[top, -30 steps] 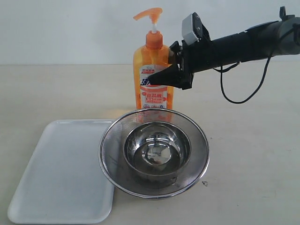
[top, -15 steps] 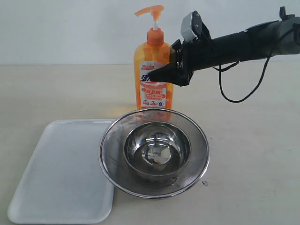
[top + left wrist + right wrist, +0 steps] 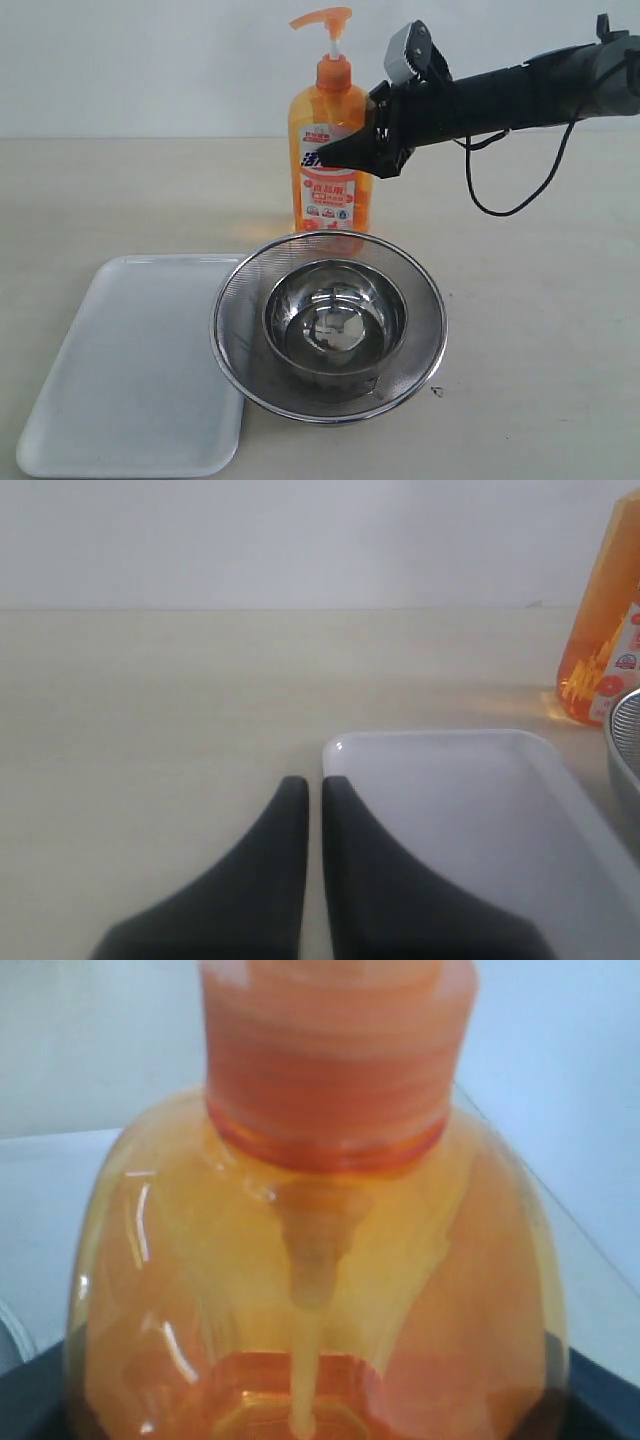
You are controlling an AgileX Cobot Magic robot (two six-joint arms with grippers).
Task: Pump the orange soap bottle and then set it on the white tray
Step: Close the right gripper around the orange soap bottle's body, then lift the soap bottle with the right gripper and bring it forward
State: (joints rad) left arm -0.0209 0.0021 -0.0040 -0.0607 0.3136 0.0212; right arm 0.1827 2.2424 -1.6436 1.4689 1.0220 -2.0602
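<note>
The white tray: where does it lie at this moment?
In the exterior view the tray lies flat at the lower left. Its right edge meets the strainer, whose rim seems to overlap it, and the bottle is further back.

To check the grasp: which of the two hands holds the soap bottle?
The right hand, clamped high on the soap bottle; the left hand is shut and empty near the tray.

Bright even light, soft shadows, right wrist close-up blurred
</note>
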